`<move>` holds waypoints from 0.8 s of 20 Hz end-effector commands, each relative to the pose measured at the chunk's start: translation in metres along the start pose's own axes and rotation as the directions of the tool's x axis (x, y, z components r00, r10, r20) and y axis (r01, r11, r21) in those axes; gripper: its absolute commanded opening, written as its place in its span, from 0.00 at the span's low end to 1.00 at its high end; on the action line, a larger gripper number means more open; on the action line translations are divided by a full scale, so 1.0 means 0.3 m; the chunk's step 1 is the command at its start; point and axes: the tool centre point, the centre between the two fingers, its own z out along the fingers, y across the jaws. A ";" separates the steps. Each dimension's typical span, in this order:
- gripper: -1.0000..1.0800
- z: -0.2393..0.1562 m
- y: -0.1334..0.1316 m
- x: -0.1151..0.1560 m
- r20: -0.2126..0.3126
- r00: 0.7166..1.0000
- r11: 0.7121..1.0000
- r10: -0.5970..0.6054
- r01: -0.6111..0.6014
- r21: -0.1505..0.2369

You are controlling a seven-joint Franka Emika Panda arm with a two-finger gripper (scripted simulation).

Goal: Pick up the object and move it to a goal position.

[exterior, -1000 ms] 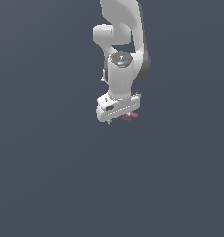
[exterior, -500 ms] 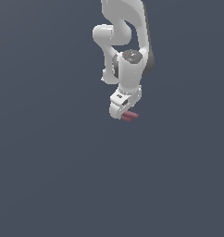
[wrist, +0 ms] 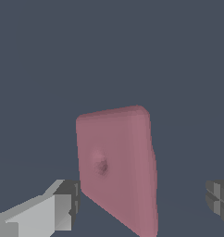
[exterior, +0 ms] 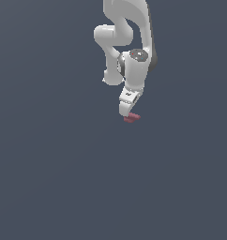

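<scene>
- The counter (exterior: pixel 49 178) is seen as one plain slate-grey surface in both views; no goal marker can be made out anywhere on it.
- The white arm (exterior: pixel 129 42) has been swung round over the last second: in the exterior view the wrist has been turned, and the hand is now pointed down and slightly towards the exterior view's left, where a second ago it was held broadside.
- The tool (exterior: pixel 128 112) has been carried towards the exterior view's right with that turn, and is now poised directly over the object (exterior: pixel 131 118).
- In the wrist view the tool (wrist: pixel 141 203) is shown with its fingers (wrist: pixel 63 206) wide apart, one on either side of the object (wrist: pixel 116 166), with an open gap on the right side only; nothing is clamped.
- The object is seen lying on the counter, apparently not lifted, with a small dimple or knob visible on its broad maroon face.
- The meaning for the task, by judgement: alignment looks all but done, the grasp has not yet been made, and a short descent and a closing of the fingers would be called for next.
</scene>
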 end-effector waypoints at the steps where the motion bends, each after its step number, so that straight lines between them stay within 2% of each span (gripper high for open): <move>1: 0.96 0.005 -0.023 -0.004 0.002 0.999 0.999 -0.037 0.037 0.000; 10: 0.96 0.013 -0.041 -0.007 0.004 0.998 0.998 -0.064 0.064 0.000; 16: 0.96 0.063 -0.045 -0.007 0.003 0.998 0.998 -0.066 0.066 0.001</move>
